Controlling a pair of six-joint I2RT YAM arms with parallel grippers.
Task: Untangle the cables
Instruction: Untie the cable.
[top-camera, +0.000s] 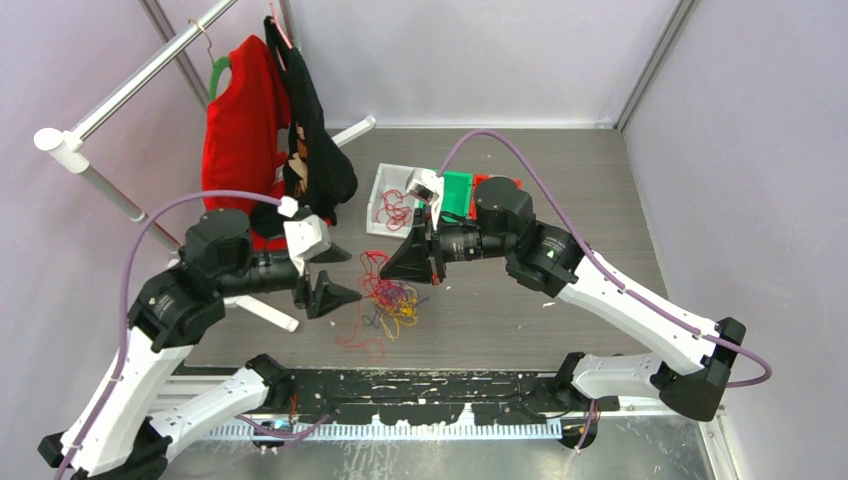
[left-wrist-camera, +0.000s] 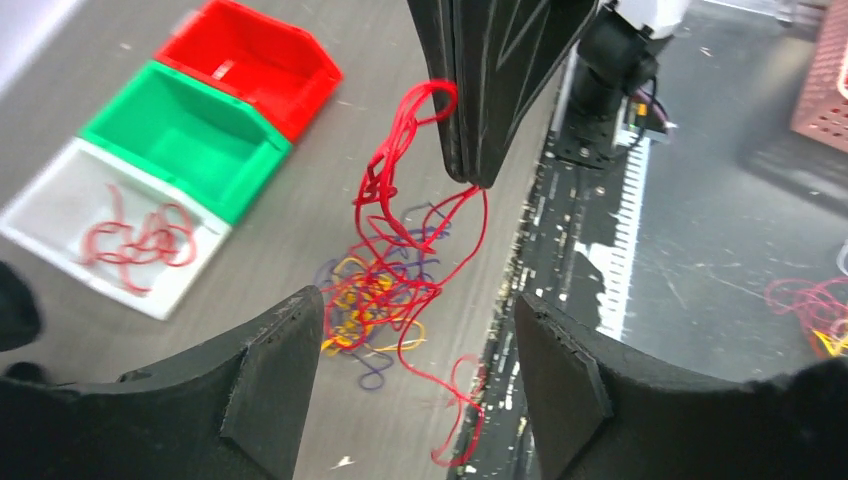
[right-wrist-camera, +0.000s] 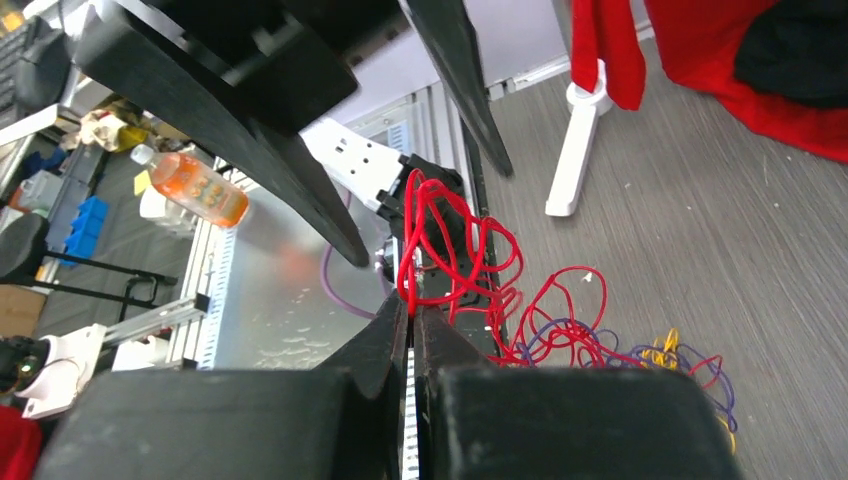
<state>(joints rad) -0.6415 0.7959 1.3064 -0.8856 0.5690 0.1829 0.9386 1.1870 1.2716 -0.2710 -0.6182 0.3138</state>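
From above, the cables (top-camera: 392, 300) lie in one messy heap on the table (top-camera: 560, 200), in front of the two arms. They are thin, curly strings in red, yellow and purple, all looped together and too mixed up to count. The right gripper (top-camera: 388, 271) is pinched tight on a red cable (top-camera: 372, 258) and holds it up over the heap. The left gripper (top-camera: 352, 276) is just beside the heap, its fingers spread wide with nothing in them. One red cloth (top-camera: 240, 120) and one black cloth (top-camera: 315, 130) hang on a rack (top-camera: 130, 75) at the back. In the left wrist view, two black fingers (left-wrist-camera: 270, 390) stand far apart at the bottom, and the heap shows on the table between them. The red cable hangs down from the right gripper into the heap. There are three bins in a row: one white bin (left-wrist-camera: 195, 265) with a few red cables in it, one green bin (left-wrist-camera: 180, 130) and one red bin (left-wrist-camera: 250, 60). In the right wrist view, the two fingers are squeezed shut on the red cable, and its loops stand up above them. The heap is on the table to the right. One orange bottle (right-wrist-camera: 190, 187) lies off to the left.
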